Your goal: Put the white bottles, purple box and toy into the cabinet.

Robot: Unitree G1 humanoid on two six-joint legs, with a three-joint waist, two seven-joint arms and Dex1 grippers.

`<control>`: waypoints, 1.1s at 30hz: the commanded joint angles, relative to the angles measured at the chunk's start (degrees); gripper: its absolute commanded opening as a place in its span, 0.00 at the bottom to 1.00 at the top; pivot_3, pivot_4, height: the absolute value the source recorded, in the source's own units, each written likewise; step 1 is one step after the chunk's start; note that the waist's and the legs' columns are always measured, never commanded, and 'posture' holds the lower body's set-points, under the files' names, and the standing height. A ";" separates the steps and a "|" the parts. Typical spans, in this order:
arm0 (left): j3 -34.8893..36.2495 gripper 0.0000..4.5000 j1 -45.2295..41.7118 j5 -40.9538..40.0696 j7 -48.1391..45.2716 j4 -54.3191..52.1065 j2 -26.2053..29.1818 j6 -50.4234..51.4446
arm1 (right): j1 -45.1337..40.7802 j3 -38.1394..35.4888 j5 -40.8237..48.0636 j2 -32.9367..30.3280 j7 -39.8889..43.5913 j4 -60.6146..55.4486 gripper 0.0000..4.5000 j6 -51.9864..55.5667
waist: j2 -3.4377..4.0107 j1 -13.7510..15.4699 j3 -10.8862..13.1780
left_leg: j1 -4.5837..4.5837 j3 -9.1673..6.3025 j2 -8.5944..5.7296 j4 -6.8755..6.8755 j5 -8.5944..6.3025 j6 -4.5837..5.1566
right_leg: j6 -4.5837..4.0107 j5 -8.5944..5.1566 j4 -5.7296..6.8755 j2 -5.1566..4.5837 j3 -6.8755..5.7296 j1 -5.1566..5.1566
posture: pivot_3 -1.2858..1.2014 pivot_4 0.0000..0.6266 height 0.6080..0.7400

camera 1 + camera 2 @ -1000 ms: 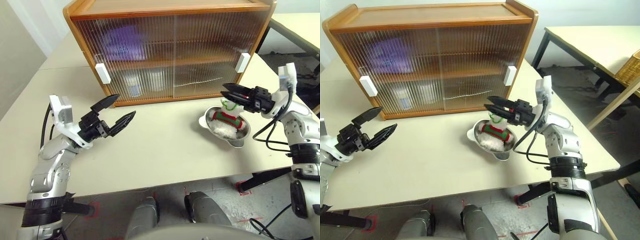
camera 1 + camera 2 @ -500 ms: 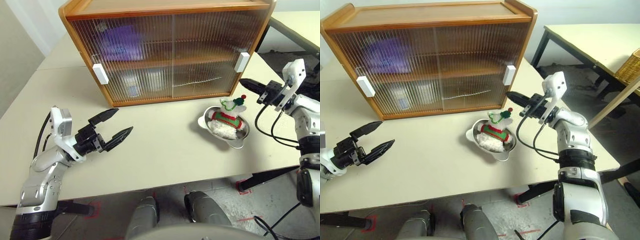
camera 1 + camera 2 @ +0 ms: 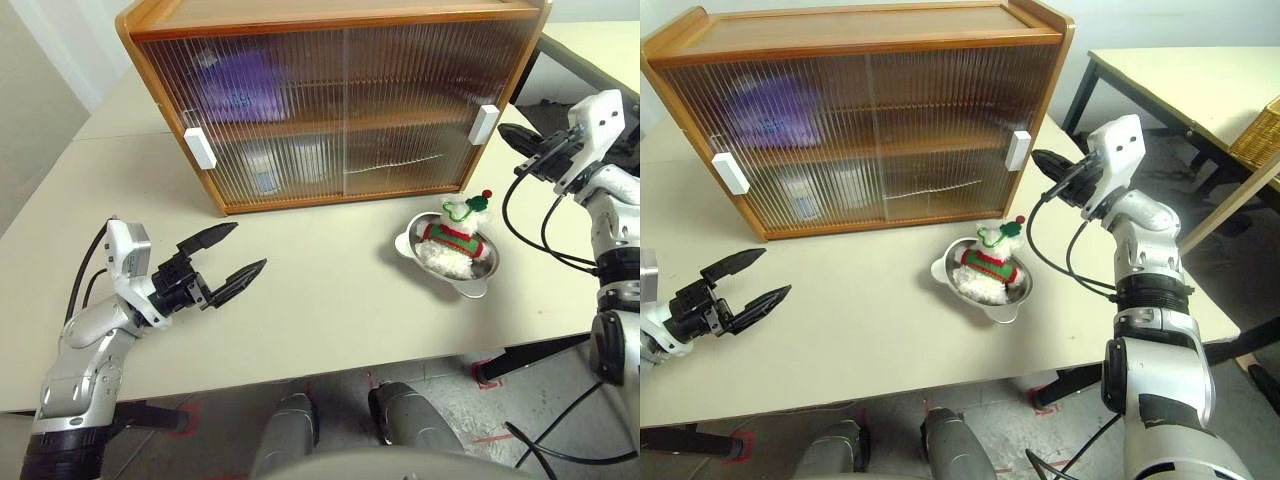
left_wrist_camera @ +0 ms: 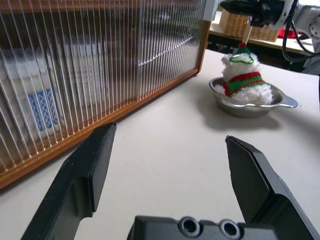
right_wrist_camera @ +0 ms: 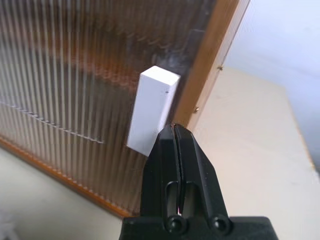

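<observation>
Toy [image 3: 452,232] sits in a shiny steel bowl [image 3: 478,276] on the desk [image 3: 330,300], just in front of the cabinet's right end, upright, red/green hat on top. Not touched by either gripper.

Cabinet [image 3: 330,20] stands at the back of the desk w/ both ribbed sliding doors shut; white handles at the far left [image 3: 200,148] and far right [image 3: 485,124]. Purple box [image 3: 240,85] shows as a lilac blur behind the left door, upper shelf. White bottles [image 4: 37,100] on the lower shelf behind the left door, seen as pale shapes w/ blue label print; exact count hard to tell through the ribs.

Right gripper [image 5: 175,131] has its fingers pressed together, holding nothing, tip right at the right handle's lower outer corner by the cabinet's wooden side post; contact can't be confirmed. In the head views it hangs above the desk, pointing toward that handle, up and right of the toy.

Left gripper [image 3: 228,254] spread wide, empty, low over the desk at front left, well apart from the bowl and pointing toward it and the cabinet base.
</observation>
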 commanded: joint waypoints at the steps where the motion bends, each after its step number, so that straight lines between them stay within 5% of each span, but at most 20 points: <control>1: -0.43 1.00 0.72 0.65 -0.17 -0.36 -0.12 -0.31 | -1.18 0.42 -1.06 -0.01 -0.38 1.38 0.01 -1.03 | 0.00 0.01 0.00 | 0.00 0.00 0.00 -0.02 0.00 0.00 | 0.00 0.00 0.00 0.00 0.00 0.00 | 0.46 0.11 1.00; 33: -0.33 1.00 1.97 1.14 0.18 -0.77 -0.91 -1.54 | -6.57 4.10 -0.75 9.22 5.81 2.20 0.01 -0.46 | 0.05 0.11 -0.02 | 0.06 0.01 0.11 -0.14 0.01 0.01 | -0.09 0.03 0.02 0.08 -0.02 -0.03 | 0.47 0.12 1.00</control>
